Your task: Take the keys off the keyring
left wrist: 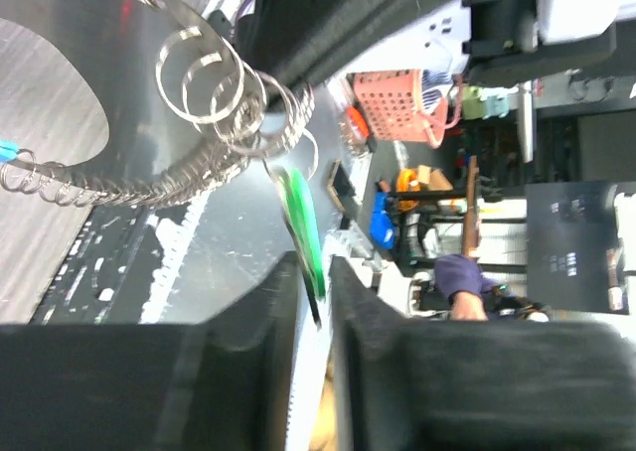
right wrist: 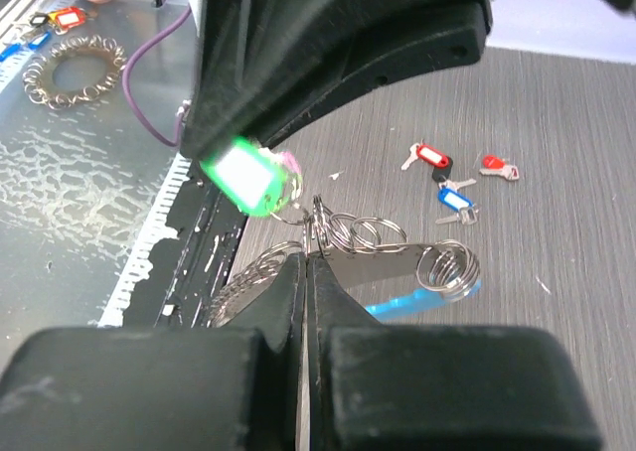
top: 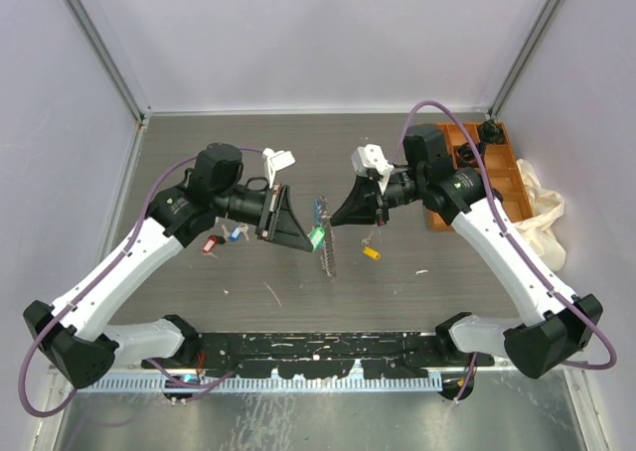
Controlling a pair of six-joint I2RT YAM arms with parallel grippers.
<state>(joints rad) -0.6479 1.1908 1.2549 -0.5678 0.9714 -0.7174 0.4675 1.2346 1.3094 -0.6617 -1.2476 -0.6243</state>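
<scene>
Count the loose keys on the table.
5: a red-tagged key, a red key, a black key and a blue key beside the left arm, a yellow key near the right end effector; others may be hidden.

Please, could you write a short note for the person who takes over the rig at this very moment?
Left gripper: the green tag lies between its fingers; whether it grips is unclear.
Right gripper: shut on the keyring, held above the table between the arms.
Done: red keys, a black key, a blue key and a yellow key lie loose on the table.
Left: the green tag appears to hang on the keyring; take it off.
</scene>
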